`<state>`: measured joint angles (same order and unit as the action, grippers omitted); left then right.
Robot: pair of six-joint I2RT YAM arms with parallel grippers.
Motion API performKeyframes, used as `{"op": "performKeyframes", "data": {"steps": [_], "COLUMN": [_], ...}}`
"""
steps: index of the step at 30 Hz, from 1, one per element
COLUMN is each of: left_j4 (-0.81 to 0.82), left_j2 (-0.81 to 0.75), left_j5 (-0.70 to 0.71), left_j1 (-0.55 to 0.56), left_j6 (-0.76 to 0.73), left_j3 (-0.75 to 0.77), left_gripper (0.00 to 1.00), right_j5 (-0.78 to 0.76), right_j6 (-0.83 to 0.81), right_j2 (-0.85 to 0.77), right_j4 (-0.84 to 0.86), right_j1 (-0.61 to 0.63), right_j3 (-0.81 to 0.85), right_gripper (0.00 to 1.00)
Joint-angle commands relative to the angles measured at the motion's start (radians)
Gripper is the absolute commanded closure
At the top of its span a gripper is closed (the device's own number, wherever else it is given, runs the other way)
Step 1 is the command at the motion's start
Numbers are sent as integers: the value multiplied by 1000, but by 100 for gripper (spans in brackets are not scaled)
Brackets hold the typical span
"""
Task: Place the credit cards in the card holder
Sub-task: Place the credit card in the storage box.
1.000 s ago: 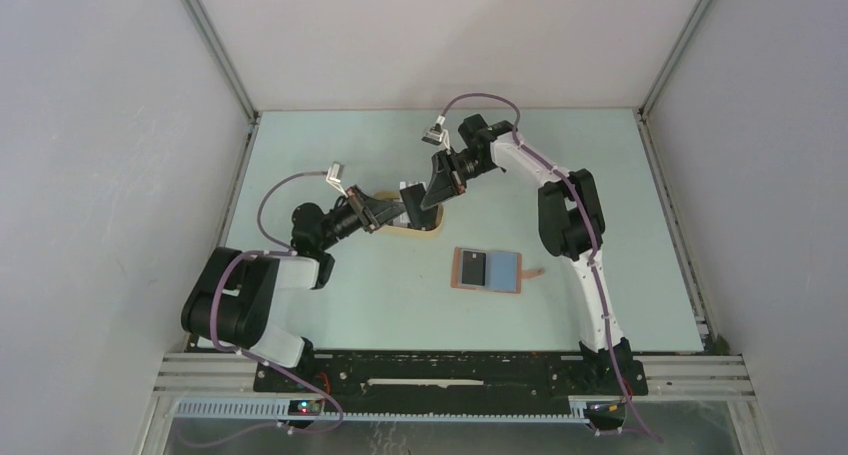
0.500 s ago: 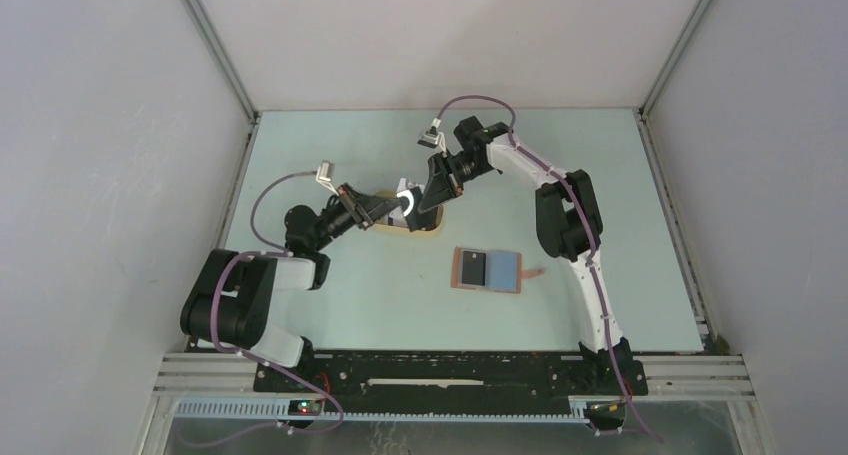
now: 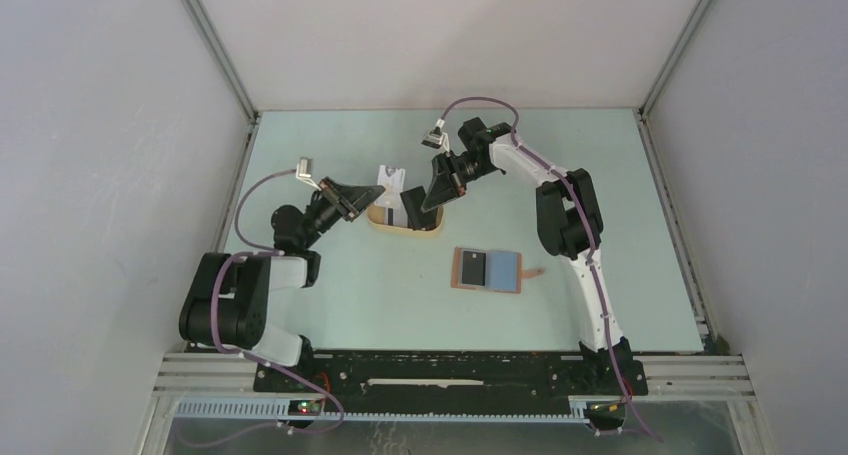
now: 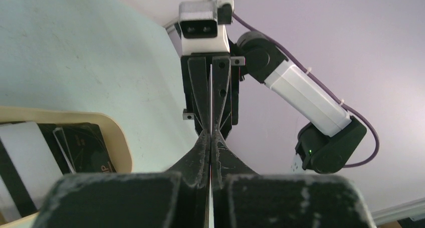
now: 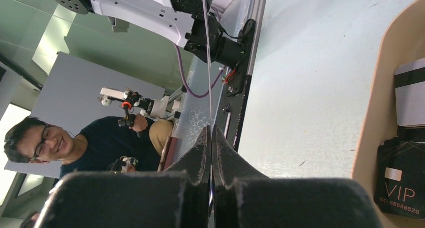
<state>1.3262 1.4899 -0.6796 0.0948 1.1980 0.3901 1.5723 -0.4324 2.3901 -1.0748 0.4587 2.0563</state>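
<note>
A whitish credit card [image 3: 390,178] is held flat above the beige tray [image 3: 405,231]. It shows edge-on as a thin line in both wrist views. My left gripper [image 3: 365,198] [image 4: 211,135] is shut on its left end. My right gripper [image 3: 421,207] [image 5: 211,130] is shut on a separate black card, facing the left one. More credit cards lie in the tray: a black one [image 5: 401,180] and a white striped one [image 5: 411,95]. The card holder [image 3: 487,270] lies open with a dark card [image 3: 474,268] in its left pocket.
The tray's rim [image 4: 120,143] lies just below and left of my left fingers. The card holder's snap tab [image 3: 535,272] points right, toward the right arm's upright link [image 3: 575,225]. Grey walls close in the table on three sides.
My left arm has drawn back to the left and lifted. The whitish card now stands out more fully above the tray. The right gripper has barely moved.
</note>
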Motion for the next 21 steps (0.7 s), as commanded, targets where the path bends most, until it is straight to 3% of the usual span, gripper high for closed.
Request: {"op": "performKeyframes", "data": {"steps": [1,5,12,16,21], "left_j4": [39,-155,-669,-799,-849], "left_j2": [-70,-179,-493,-639,-744], "left_j5": [0,22,158,208,225], "left_j1": [-54,-67,-64,-64,-62], "left_j6": [-1,-126,-424,-476,-478], "left_j3": [46,41,32,-2,-43], "left_gripper": [100,100,100,100,100], "right_j5": [-37,-167,-503,-649,-709], "right_j6": [-37,-5,-10,16,132], "right_j2": [-16,-61,-102,-78,-26], "right_j4": [-10,65,119,133,193], "right_j1": [-11,-24,-6,23,39], "right_j3": [33,10,51,120,177], "right_gripper": [100,100,100,100,100]}}
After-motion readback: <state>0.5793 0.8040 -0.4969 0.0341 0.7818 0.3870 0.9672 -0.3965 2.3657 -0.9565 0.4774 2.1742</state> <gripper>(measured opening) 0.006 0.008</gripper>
